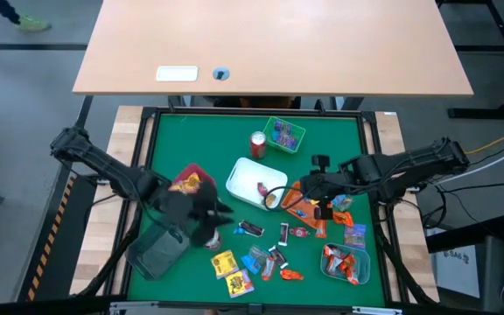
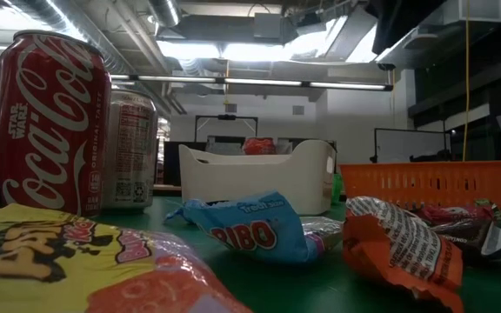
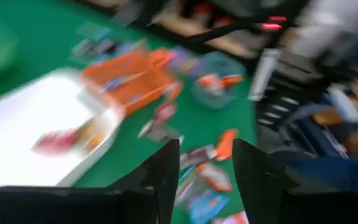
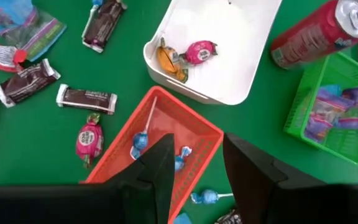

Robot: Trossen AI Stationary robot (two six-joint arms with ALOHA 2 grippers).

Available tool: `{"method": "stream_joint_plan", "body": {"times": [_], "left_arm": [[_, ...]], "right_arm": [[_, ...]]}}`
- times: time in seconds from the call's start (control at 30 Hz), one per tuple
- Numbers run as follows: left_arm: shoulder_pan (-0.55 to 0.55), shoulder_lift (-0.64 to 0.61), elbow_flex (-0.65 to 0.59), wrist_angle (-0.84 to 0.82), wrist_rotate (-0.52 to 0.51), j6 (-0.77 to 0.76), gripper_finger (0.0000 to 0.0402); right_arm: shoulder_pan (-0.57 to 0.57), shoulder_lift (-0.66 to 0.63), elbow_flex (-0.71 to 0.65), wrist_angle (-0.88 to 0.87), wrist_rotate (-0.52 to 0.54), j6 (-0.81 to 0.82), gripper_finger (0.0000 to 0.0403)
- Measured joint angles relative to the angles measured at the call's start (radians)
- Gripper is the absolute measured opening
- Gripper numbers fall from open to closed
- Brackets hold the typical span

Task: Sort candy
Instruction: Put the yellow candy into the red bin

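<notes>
Low view, nearest the lens: a yellow packet (image 2: 50, 252) fills the lower corner, cut off by the frame edge; beside it lie a blue packet (image 2: 250, 230) and an orange wrapper (image 2: 403, 252). Behind them stand a red cola can (image 2: 50, 122) and a second can (image 2: 133, 152) partly hidden by the first. Farther back sit the white tray (image 2: 259, 178) and the orange tray (image 2: 424, 183); their contents are mostly hidden by the walls.

High view: loose candy is scattered over the near half of the green desk (image 1: 199, 140), with yellow packets (image 1: 230, 271) at the front edge and dark bars (image 1: 250, 229) mid-desk. The left gripper (image 1: 208, 219) hovers beside a red tray of yellow packets (image 1: 186, 184); its jaws stand released and empty, as the left wrist view shows, though that view is blurred. The right gripper (image 4: 191, 168) hangs over the orange tray (image 4: 160, 143), which holds blue lollipops (image 4: 140, 140); its jaws stand apart, grasping nothing. The white tray (image 4: 229, 43) holds a pink sweet (image 4: 201, 51) and an orange one (image 4: 166, 62). Farthest, a green tray (image 4: 334, 112) holds purple-blue packets (image 4: 340, 109).
</notes>
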Motion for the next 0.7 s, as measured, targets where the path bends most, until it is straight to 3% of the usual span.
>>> {"method": "stream_joint_plan", "body": {"times": [0.17,0.27,0.37,0.7], "left_arm": [[-0.093,0.131,0.0,0.198,0.035,0.306,0.0135],[-0.148,0.2,0.0,0.24,0.03,0.393,0.0132],[-0.191,0.265,0.0,0.262,0.025,0.373,0.0131],[-0.306,0.437,0.0,0.287,0.019,0.103,0.0131]], "right_arm": [[0.0,0.0,0.0,-0.006,0.001,0.015,0.0136],[0.0,0.0,0.0,-0.005,0.0,0.015,0.0136],[0.0,0.0,0.0,-0.005,-0.001,0.037,0.0136],[0.0,0.0,0.0,-0.005,-0.009,0.081,0.0136]]}}
